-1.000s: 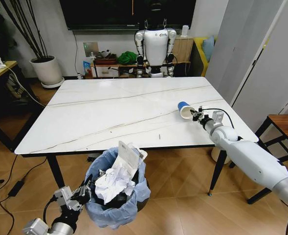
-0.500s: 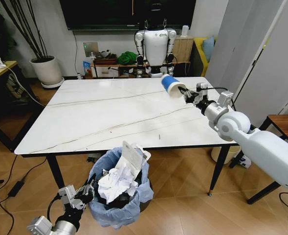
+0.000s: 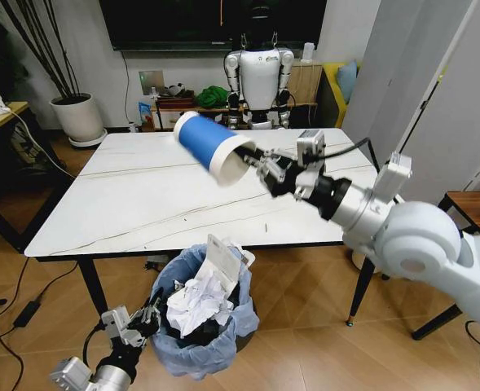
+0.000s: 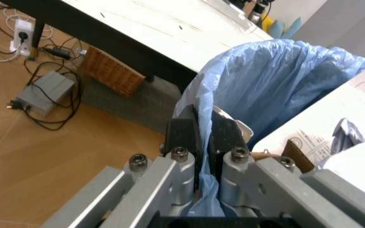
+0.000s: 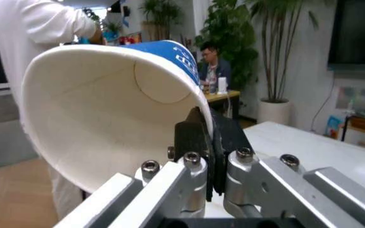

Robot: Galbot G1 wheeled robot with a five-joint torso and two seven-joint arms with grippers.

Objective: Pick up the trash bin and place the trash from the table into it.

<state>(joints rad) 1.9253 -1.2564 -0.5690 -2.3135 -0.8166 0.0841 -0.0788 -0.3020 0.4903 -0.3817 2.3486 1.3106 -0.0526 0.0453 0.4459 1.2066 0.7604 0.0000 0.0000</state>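
My right gripper [image 3: 254, 155] is shut on the rim of a blue-and-white paper cup [image 3: 211, 145], held on its side in the air above the white marble-look table [image 3: 142, 195]. The right wrist view shows the cup [image 5: 106, 109] with its open mouth toward the camera and my fingers [image 5: 198, 137] pinching its rim. Below the table's front edge stands the trash bin [image 3: 203, 322], lined with a light-blue bag and stuffed with crumpled white paper and printed sheets. My left gripper [image 3: 146, 316] is shut on the bag's rim [image 4: 205, 142].
A white humanoid robot [image 3: 259, 69] stands behind the table's far edge. A potted plant [image 3: 78, 114] is at the far left, a wooden side table [image 3: 476, 208] at the right. Cables and a power strip [image 4: 40, 95] lie on the wooden floor.
My right arm has lifted the cup off the table and swung it up and to the left, closer to the camera. The bin has shifted slightly right.
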